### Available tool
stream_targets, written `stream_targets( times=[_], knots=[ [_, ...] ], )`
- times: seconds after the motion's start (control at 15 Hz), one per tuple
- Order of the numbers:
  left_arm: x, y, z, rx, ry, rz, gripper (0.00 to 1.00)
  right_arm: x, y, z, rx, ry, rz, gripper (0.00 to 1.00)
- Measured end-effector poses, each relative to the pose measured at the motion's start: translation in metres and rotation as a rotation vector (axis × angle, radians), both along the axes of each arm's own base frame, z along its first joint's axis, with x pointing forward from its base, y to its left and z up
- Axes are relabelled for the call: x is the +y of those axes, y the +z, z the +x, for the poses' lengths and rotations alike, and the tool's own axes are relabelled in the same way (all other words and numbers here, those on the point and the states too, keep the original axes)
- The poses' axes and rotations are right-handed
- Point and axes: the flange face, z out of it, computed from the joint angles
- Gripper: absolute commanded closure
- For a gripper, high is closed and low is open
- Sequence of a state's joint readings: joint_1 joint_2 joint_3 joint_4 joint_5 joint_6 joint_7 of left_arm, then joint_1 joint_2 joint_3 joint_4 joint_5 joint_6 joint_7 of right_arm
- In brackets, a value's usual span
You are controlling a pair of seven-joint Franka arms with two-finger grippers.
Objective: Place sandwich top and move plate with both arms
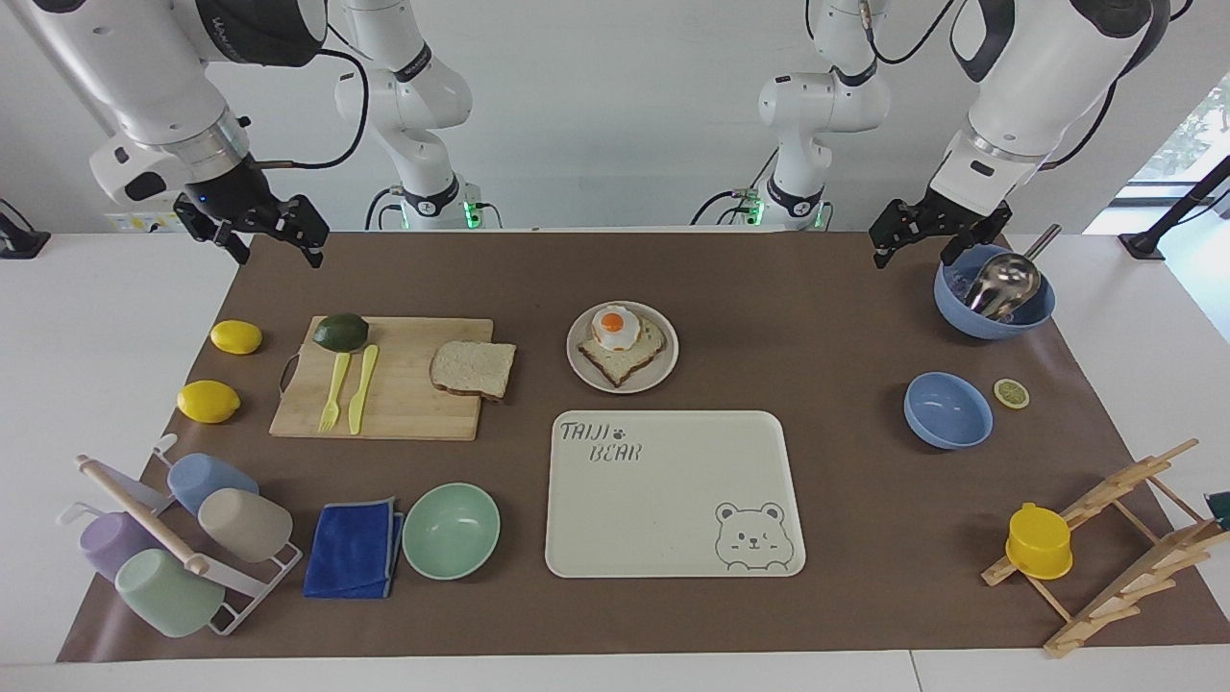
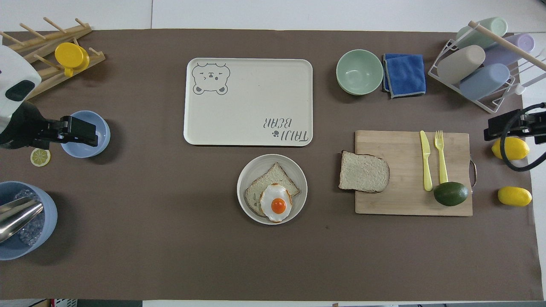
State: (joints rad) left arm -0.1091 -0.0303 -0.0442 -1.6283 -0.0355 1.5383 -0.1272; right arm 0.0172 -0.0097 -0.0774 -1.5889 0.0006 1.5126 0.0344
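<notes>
Sandwich top [image 1: 472, 369] lying on the cutting board's [image 1: 404, 408] edge, plate [image 1: 663, 368] with egg-topped bread beside it – nearer the robots than the tray [image 1: 673, 461], left hand [image 1: 937, 235] and right hand [image 1: 252, 231] both spread, raised, holding nothing

Item: cream tray [image 1: 673, 500] | Lettering: "TAIJI BEAR" with a paw mark, in the corner nearest the plate [image 1: 623, 347] | Other readable text: none
</notes>
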Motion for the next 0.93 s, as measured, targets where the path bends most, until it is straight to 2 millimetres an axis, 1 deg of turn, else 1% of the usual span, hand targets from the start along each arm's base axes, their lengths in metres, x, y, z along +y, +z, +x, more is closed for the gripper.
stream_targets(
  times=[0.53, 0.93],
  knots=[
    [0.0000, 0.0000, 0.0000, 0.000, 0.000, 0.000, 0.00, 0.0028, 0.0000, 0.0001, 0.000, 0.005, 0.000, 0.00],
    [0.0000, 0.0000, 0.0000, 0.000, 0.000, 0.000, 0.00, 0.0031, -0.0055, -0.0033, 0.032, 0.006, 0.002, 0.00]
  ],
)
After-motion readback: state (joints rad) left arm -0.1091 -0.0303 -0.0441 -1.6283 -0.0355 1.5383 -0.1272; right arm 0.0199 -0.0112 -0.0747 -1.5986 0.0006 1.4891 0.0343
